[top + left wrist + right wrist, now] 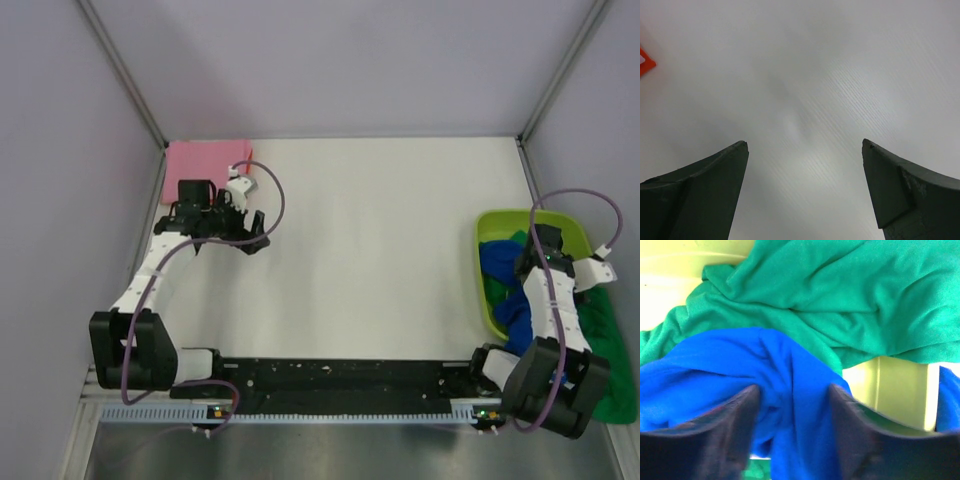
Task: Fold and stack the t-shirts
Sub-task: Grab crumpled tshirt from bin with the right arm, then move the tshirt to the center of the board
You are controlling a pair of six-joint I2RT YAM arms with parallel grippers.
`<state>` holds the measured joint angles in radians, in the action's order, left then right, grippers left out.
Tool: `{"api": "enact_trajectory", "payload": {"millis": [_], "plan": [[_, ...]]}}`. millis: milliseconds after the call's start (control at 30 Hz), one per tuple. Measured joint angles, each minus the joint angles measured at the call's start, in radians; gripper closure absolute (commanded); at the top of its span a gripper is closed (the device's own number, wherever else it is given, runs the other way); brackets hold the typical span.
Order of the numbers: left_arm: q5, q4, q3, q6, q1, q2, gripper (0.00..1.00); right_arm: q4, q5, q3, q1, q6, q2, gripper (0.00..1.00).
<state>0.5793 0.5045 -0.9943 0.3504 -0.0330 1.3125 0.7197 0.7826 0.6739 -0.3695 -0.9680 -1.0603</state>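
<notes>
A folded pink t-shirt (205, 157) lies flat in the far left corner. My left gripper (248, 236) hovers just in front of it and to its right. It is open and empty over bare white table in the left wrist view (805, 145). My right gripper (538, 252) reaches into the lime-green tub (487, 295). In the right wrist view (794, 387) its jaws are closing around a fold of the royal blue t-shirt (715, 365), which also shows in the top view (495, 262). The crumpled green t-shirt (840, 290) lies behind the blue one and spills over the tub's right side (605, 320).
The tub's yellow-green wall (890, 385) shows beside the right fingers. A small orange thing (645, 62) sits at the left edge of the left wrist view. Grey walls enclose the white table (380, 250) on three sides. A purple cable loops above each wrist.
</notes>
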Motion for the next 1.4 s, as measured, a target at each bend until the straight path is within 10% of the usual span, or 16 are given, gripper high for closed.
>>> {"api": "enact_trajectory", "payload": {"millis": [100, 600, 1033, 1400], "plan": [[0.0, 0.038, -0.007, 0.023, 0.0, -0.011, 0.01, 0.001, -0.008, 0.001, 0.0, -0.02, -0.034, 1.0], [-0.064, 0.105, -0.077, 0.065, 0.0, -0.053, 0.01, -0.187, -0.524, 0.354, 0.071, 0.46, 0.277, 1.0], [-0.277, 0.079, -0.156, -0.027, 0.106, 0.0, 0.01, -0.215, -0.962, 1.458, 1.199, 1.021, -0.37, 1.0], [-0.344, 0.048, -0.254, -0.068, 0.385, -0.002, 0.01, -0.356, -0.977, 1.023, 1.166, 1.02, -0.345, 1.0]]}}
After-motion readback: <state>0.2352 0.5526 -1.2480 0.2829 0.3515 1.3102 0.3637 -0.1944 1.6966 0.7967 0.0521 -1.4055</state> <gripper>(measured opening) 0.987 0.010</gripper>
